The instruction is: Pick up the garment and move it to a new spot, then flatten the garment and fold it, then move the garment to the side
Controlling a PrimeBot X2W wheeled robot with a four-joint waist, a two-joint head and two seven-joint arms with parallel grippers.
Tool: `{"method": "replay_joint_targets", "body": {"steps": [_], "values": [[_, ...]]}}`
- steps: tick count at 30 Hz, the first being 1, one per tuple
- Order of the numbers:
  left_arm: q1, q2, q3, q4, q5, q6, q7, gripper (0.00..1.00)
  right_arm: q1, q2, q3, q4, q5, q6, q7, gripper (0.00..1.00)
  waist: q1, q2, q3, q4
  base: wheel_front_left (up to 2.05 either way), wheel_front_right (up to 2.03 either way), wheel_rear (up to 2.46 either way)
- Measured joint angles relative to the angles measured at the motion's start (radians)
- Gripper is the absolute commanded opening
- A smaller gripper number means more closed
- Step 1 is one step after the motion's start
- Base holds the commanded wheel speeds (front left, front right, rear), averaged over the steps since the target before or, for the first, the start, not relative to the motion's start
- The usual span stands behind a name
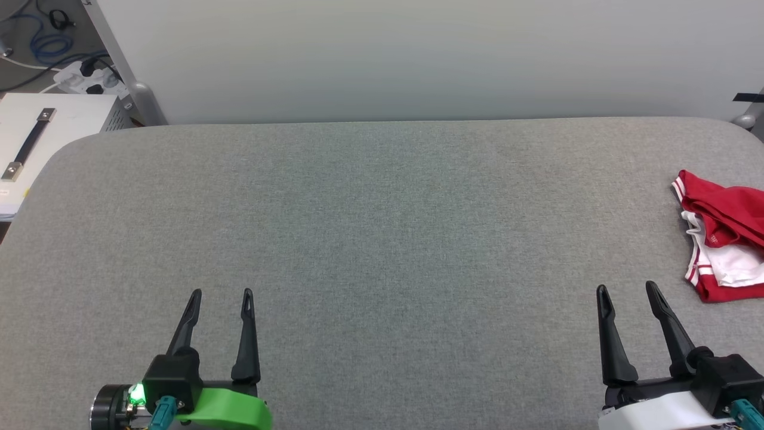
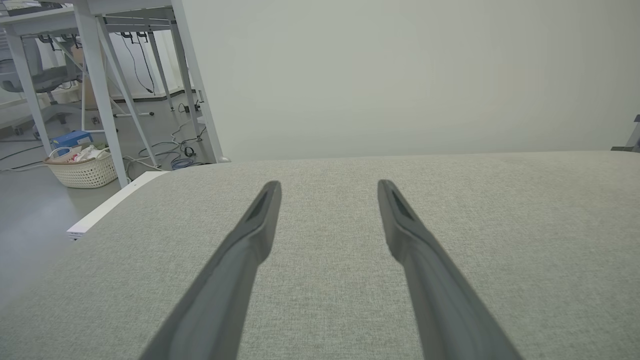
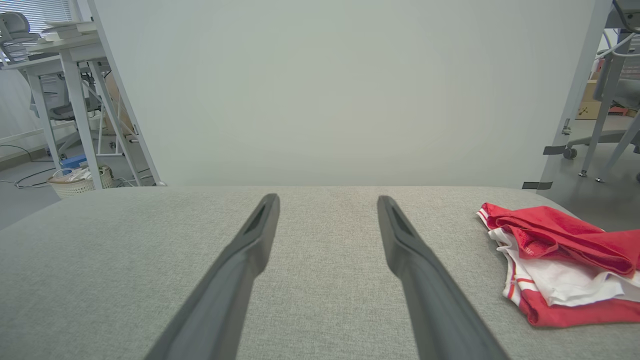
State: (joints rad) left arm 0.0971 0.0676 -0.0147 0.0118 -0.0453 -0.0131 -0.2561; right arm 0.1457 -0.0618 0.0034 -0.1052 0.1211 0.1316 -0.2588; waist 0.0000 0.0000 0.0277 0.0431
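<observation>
Nearest, well above the near edge of the table [image 1: 382,227]: left gripper [image 1: 222,292] and right gripper [image 1: 626,286], both spread wide, holding nothing, touching nothing. Off at the table's right edge, near the right gripper and a little ahead of it, lies the garment [image 1: 728,206] in a loose red-and-white bundle, partly doubled over, neither flat nor squared. Fits two stages alike: a heap waiting to be lifted to a new spot, or a roughly folded piece set to the side. Cannot settle which from this, so no move named. If reaching at all, best done with the right gripper, much the nearer.
</observation>
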Motion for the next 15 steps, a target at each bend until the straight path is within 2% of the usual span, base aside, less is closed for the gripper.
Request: {"method": "replay_joint_targets", "body": {"steps": [10,11,15], "values": [[0.005,-0.004,0.007,-0.001,0.0,-0.006,0.0,1.0,0.0,0.003,-0.001,0.0,0.024,0.0,0.0,1.0,0.0,0.0,0.0,-0.002,0.0,0.0,0.0],[0.004,-0.004,0.007,0.0,0.0,-0.006,0.002,0.0,0.0,0.002,-0.001,0.001,0.025,0.0,0.0,0.0,0.0,0.0,0.0,-0.002,0.0,0.0,0.0],[0.004,-0.004,0.006,0.001,0.0,-0.006,0.002,0.0,0.0,0.0,-0.001,0.001,0.025,0.0,0.0,0.0,0.0,0.0,0.0,-0.002,0.0,0.0,0.0]]}}
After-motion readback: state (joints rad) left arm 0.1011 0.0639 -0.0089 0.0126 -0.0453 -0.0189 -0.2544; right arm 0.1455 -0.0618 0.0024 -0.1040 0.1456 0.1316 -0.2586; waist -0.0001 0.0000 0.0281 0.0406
